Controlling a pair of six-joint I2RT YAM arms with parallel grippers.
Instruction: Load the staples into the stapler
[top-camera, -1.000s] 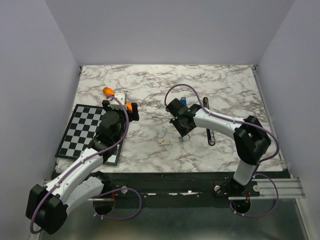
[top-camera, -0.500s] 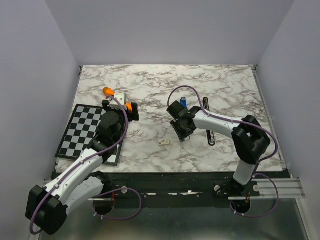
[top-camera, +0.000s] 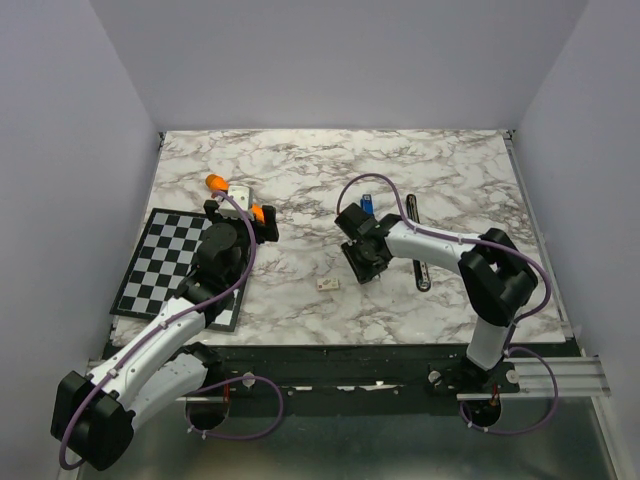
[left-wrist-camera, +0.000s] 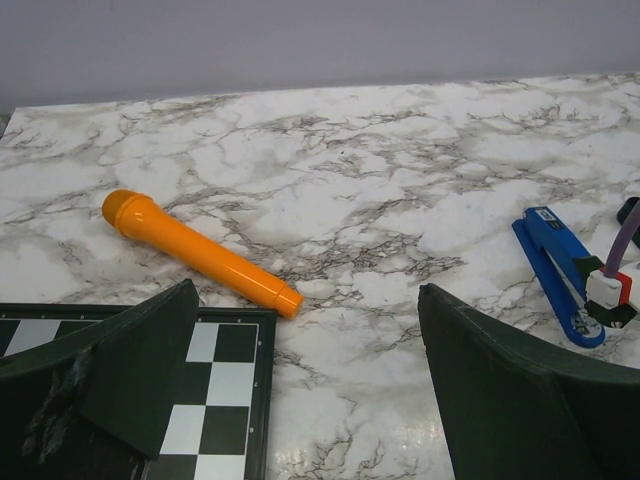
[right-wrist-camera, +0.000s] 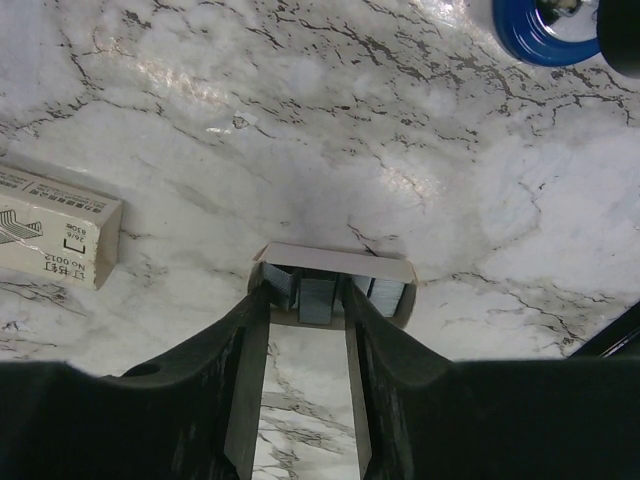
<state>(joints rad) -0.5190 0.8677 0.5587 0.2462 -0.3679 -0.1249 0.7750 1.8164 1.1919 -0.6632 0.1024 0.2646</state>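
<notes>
Right gripper (right-wrist-camera: 305, 292): jaws wider than a second ago, now partly open. Staples (right-wrist-camera: 320, 300): grey strips in an open tray (right-wrist-camera: 335, 262), directly between the fingertips; grip and long axis cannot be told. Stapler (right-wrist-camera: 545, 30) lies beyond. Right arm nearest.

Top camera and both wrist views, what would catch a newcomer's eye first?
The orange toy microphone stands out most, lying on the marble table just beyond the checkered mat at the left. Next come the blue stapler right of centre, and the right gripper, its jaws straddling grey staples in a small open tray.
</notes>
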